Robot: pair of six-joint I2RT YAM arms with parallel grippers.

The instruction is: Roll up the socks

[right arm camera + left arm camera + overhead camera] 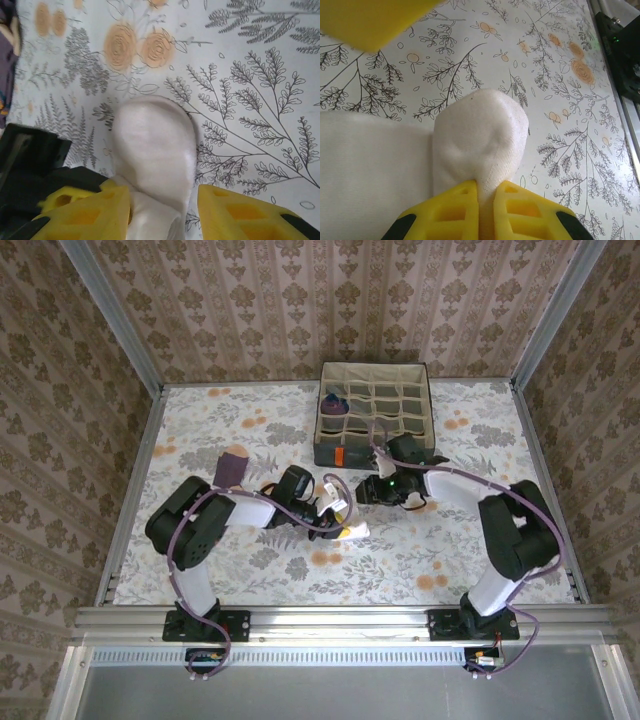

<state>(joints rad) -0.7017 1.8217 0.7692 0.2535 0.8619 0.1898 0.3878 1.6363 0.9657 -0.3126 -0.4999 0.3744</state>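
A white sock lies at the middle of the table between my two grippers. My left gripper is shut on a pinched fold of the white sock, whose rounded end bulges just past the fingertips. My right gripper stands open just behind the white sock, both fingers clear of it. In the top view the left gripper and right gripper nearly meet. A purple sock lies flat to the left. Another purple sock sits in a box cell.
The grey fabric box with beige grid cells stands at the back centre, just behind the right arm. The left gripper's black body sits close beside my right fingers. Patterned walls enclose the table on three sides.
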